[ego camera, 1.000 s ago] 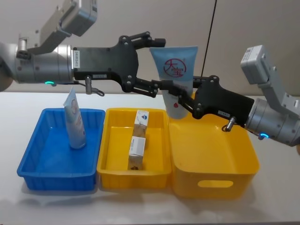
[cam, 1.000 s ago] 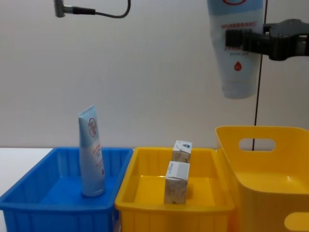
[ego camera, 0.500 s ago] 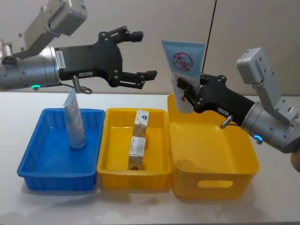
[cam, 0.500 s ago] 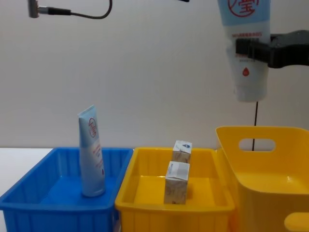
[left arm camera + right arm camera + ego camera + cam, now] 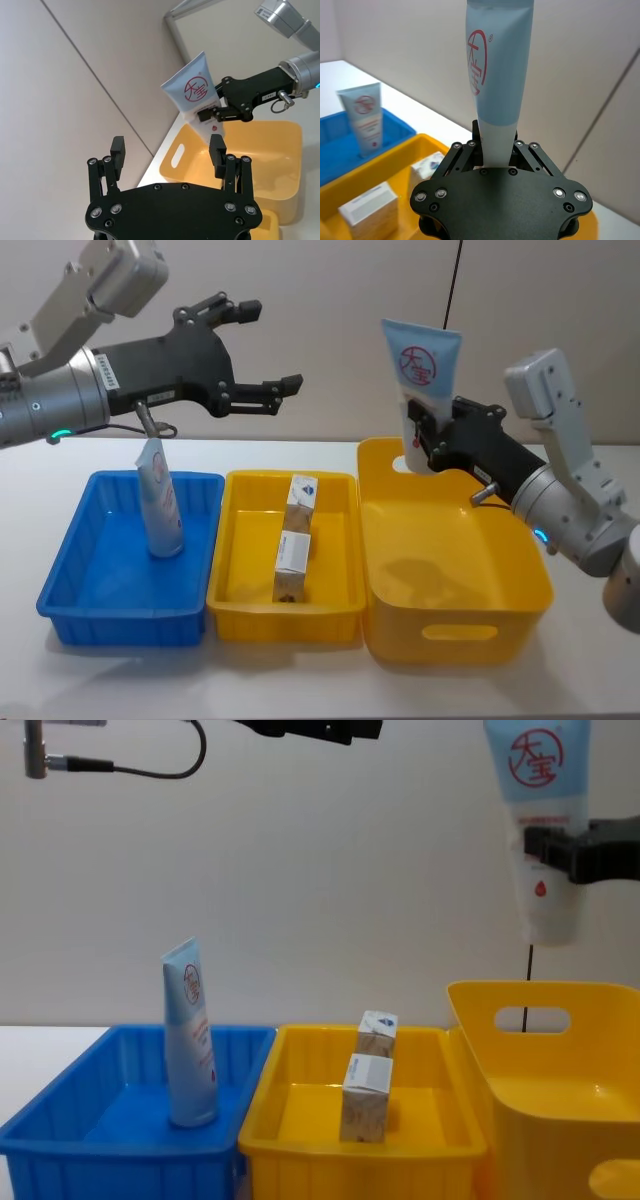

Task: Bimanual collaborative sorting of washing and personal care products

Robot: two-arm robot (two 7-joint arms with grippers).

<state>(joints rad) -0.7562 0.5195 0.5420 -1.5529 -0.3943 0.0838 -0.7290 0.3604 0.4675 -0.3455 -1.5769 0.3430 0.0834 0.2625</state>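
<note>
right gripper clamped on held tube, upright over big bin rear edge, not placed yet. left gripper fingers apart, empty, raised. Sorted: second tube in blue bin, two cartons in yellow tray.

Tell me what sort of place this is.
Probably a robotics lab test bench: a plain white table against a blank wall, a blue bin, yellow tray and deep yellow bin in a row, the right end effector holding a squeeze tube overhead, the left end effector open.
</note>
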